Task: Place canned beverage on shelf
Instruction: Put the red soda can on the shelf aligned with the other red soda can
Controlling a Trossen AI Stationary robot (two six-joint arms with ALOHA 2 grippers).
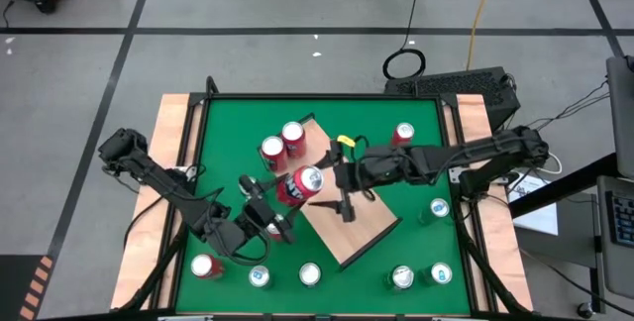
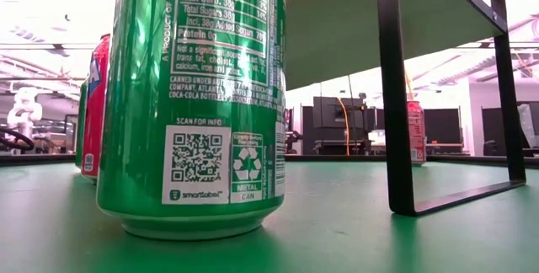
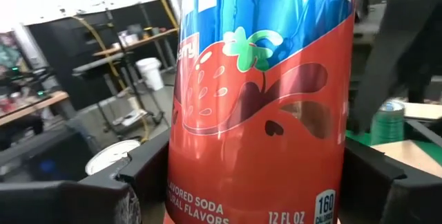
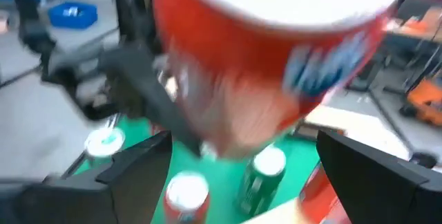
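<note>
Two arms meet over the shelf (image 1: 347,217), a pale wood board raised on dark legs above the green table (image 1: 416,177). Left gripper (image 1: 282,202) holds a red strawberry soda can (image 1: 300,186) at the shelf's near-left edge, tilted, fingers (image 3: 145,172) closed against both sides of the can. Right gripper (image 1: 342,177) sits just beside the can's top, fingers spread wide with the can between them but apparently not yet clamped. Step in hand looks like a handover or a joint carry onto the board. Next move likely calls for the right fingers to close before the left lets go, or for the left to stand the can upright on the wood. Two red cans (image 1: 283,141) already stand at the shelf's far corner; green cans (image 1: 401,277) wait on the table.
</note>
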